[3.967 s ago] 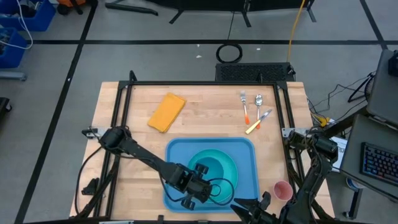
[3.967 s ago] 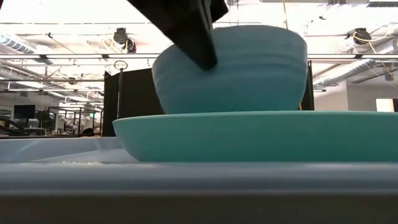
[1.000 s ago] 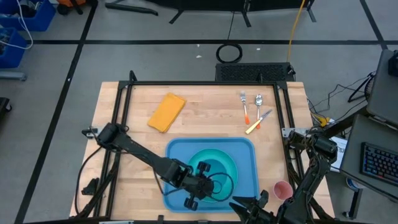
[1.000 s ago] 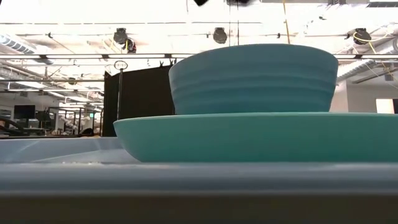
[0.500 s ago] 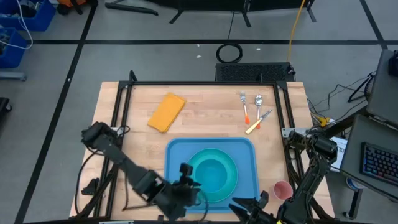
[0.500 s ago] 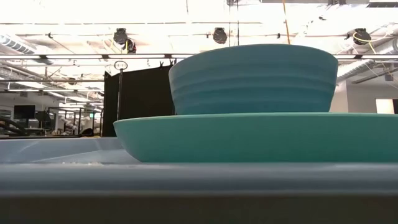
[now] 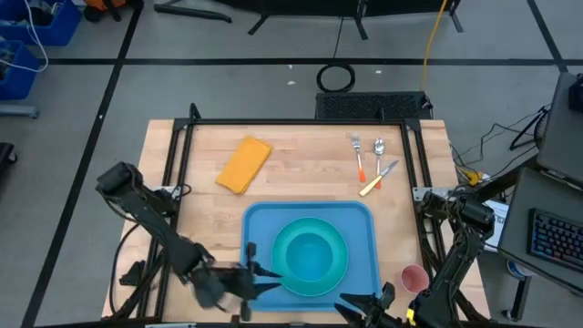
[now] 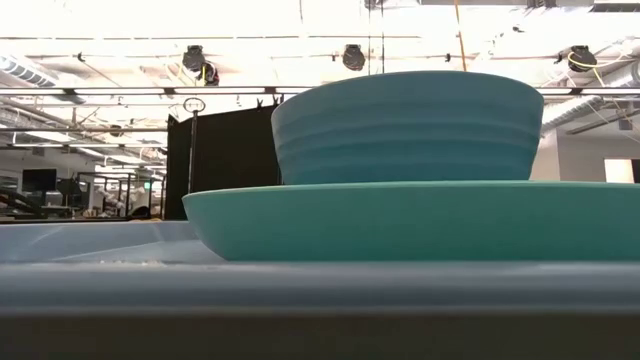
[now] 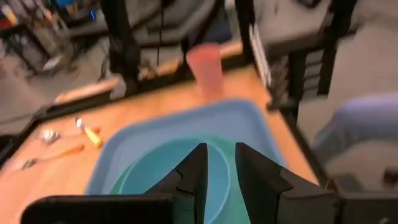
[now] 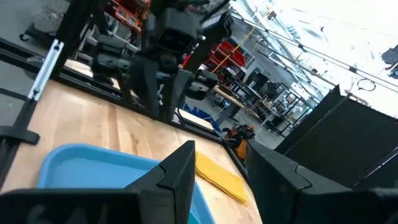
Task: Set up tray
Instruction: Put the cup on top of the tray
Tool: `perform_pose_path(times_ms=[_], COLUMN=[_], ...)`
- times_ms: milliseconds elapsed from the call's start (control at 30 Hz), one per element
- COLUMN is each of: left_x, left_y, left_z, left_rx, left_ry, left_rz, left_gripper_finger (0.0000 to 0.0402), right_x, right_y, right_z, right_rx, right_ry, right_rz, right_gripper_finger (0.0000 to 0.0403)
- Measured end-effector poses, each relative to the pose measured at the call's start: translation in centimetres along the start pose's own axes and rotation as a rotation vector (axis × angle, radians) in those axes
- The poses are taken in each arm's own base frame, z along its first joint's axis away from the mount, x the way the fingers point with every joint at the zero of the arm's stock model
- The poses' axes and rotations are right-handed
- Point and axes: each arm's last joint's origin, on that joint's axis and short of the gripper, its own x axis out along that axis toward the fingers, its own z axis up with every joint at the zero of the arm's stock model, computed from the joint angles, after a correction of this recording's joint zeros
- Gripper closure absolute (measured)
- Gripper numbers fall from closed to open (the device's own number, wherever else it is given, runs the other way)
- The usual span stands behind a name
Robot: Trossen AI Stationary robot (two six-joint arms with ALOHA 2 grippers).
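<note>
The blue tray (image 7: 366,239) lies at the table's near middle. On it lies a teal plate (image 8: 420,220), and a teal bowl (image 8: 408,125) stands upright on its base in the plate's middle (image 7: 312,253). My left gripper (image 7: 264,278) hovers over the tray's near left part, pointing across it; its fingers (image 9: 217,177) are open with nothing between them. My right gripper (image 7: 369,305) waits open at the table's near edge by the tray's near right corner, nothing between its fingers (image 10: 227,177).
A pink cup (image 7: 414,278) stands right of the tray. A folded yellow cloth (image 7: 244,164) lies at the far left. A fork (image 7: 358,155), a spoon (image 7: 379,148) and a yellow-handled knife (image 7: 377,180) lie at the far right. Bare wood lies between cloth and cutlery.
My left gripper has risen from the bowl and moved a little to the left, tipping from pointing down to nearly level, and now points across the tray. Its arm has swung out to the left. The bowl has shifted and settled on the plate, which has stayed where it was.
</note>
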Motion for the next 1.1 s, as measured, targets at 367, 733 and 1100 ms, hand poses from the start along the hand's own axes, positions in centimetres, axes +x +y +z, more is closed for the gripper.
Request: perform_pose_path(times_ms=[367,733,1100], left_x=[-4.1,-4.3,-4.4], left_y=[0.4,0.2,0.2], left_z=[-3.5,-3.5,-3.3], left_rx=[-0.060,-0.031,-0.033], left_ry=[-0.280,-0.286,-0.300], left_rz=[-0.089,-0.085,-0.079], left_gripper_finger=[0.0314,0.0314,0.0314], right_x=[2.4,6.1,9.4], right_y=[-1.8,-6.0,-3.9], right_z=[2.3,3.9,-0.6], right_rx=[0.076,0.189,0.216], right_ry=[0.031,0.075,0.109], right_rz=[-0.048,-0.133,-0.203], right_gripper_finger=[0.0273,0.0273,0.0290])
